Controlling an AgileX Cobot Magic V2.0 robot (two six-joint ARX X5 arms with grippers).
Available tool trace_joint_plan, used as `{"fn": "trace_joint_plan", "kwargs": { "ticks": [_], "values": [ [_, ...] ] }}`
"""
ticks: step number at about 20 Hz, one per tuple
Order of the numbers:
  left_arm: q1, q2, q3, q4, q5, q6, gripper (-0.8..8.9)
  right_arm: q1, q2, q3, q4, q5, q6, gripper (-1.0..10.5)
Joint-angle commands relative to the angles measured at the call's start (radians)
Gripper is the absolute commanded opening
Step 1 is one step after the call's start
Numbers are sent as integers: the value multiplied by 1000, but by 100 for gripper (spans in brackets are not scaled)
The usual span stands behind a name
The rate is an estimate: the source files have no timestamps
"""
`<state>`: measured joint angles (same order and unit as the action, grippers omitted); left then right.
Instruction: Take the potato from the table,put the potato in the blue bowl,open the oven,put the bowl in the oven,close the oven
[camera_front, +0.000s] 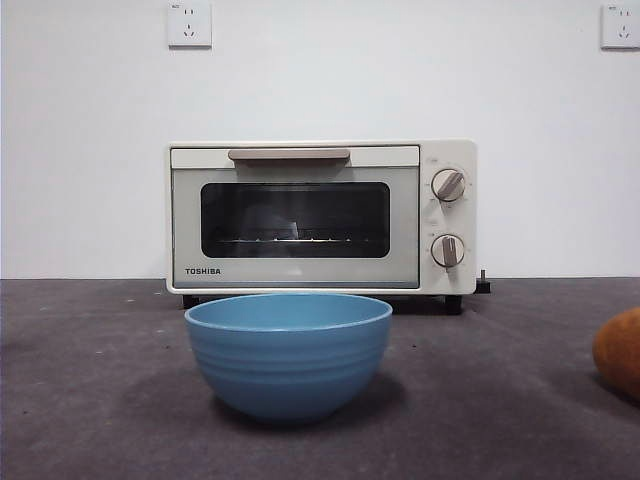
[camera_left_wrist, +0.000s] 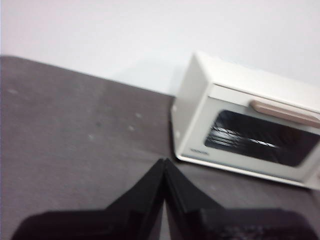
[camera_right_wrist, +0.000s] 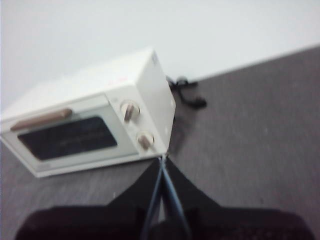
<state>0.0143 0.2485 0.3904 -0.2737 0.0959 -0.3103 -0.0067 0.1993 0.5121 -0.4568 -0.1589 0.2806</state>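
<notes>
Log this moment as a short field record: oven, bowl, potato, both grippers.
oven: door shut, at the back of the table
blue bowl: upright in front of the oven, contents hidden from this low view
potato: on the table at the front view's right edge, partly cut off
left gripper: jaws shut, holding nothing, above the table
right gripper: jaws shut, holding nothing, above the table
</notes>
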Motion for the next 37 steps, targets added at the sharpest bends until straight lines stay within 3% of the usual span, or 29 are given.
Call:
{"fn": "trace_joint_plan", "kwargs": {
  "ticks": [1,7,18,21,24,26,32,35,37],
  "values": [
    [4,67,72,-50,62,-13,-6,0,87,93,-91,-9,3,-8],
    [4,214,212,-203,165,-13,-5,0,303,275,-282,-10,-54,-8],
    [4,431,413,-443,256,-12,-4,0,621,528,-481,-26,-43,-2],
    [4,485,469,-497,256,-11,-5,0,681,576,-515,-87,-76,-2],
    [4,560,537,-582,256,8,-5,1,772,631,-577,-227,-171,-2],
    [4,600,562,-640,263,37,-4,1,824,652,-637,-242,-190,-2],
    [-1,678,568,-759,280,192,-4,10,937,662,-751,-218,-227,5],
    [-2,717,568,-798,279,237,-5,80,975,662,-755,-89,-216,122],
    [-2,743,568,-815,279,255,-4,148,999,662,-755,-18,-177,136]
  ]
}}
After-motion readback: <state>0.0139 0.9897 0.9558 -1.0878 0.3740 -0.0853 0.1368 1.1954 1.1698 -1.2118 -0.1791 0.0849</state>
